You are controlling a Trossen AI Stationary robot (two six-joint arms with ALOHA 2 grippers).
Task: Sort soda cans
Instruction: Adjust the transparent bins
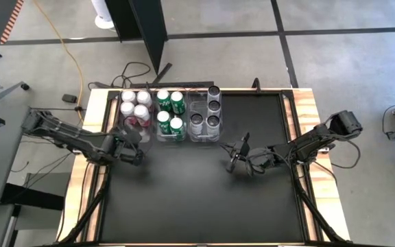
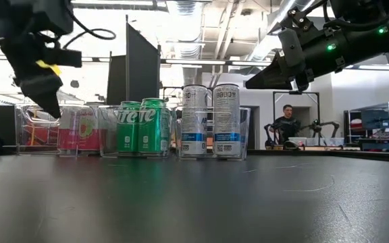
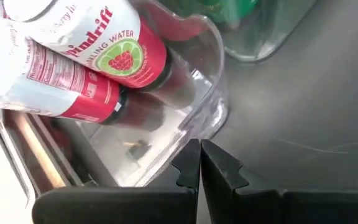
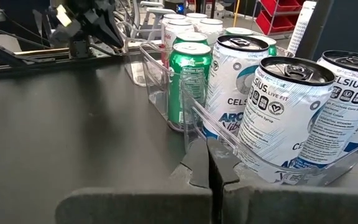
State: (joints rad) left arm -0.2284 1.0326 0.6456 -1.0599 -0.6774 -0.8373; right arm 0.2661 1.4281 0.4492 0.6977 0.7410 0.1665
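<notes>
Looking down from the high cam, I've got all the soda cans sitting in three clear bins side by side at the far edge of the black surface [image 1: 184, 206]. Left bin [image 1: 134, 130] has the four red-pink cans [image 1: 134, 108], upright. Middle bin [image 1: 171, 136] has the four green cans [image 1: 170, 113]. Right bin [image 1: 205, 135] has the four silver-and-dark cans [image 1: 205, 113]. Bins touch or nearly touch each other.

Left tool [image 1: 130, 154] is just beside the near corner of the left bin, fingers [image 3: 219, 174] pressed together w/ nothing between them, so closed and empty. Left wrist cam shows the bin's rounded corner right in front of the fingertips, two red-pink cans behind the clear wall.

Right tool [image 1: 237, 159] is over open surface, near the right bin's near end but apart from it. Its fingers [image 4: 222, 169] are also together, closed on nothing. Right wrist cam looks along the row of bins, silver-and-dark cans closest, green next, red-pink farthest.

Low cam: both arms hang above the surface, not touching it. A person sits in the room bkgd beyond the surface.
</notes>
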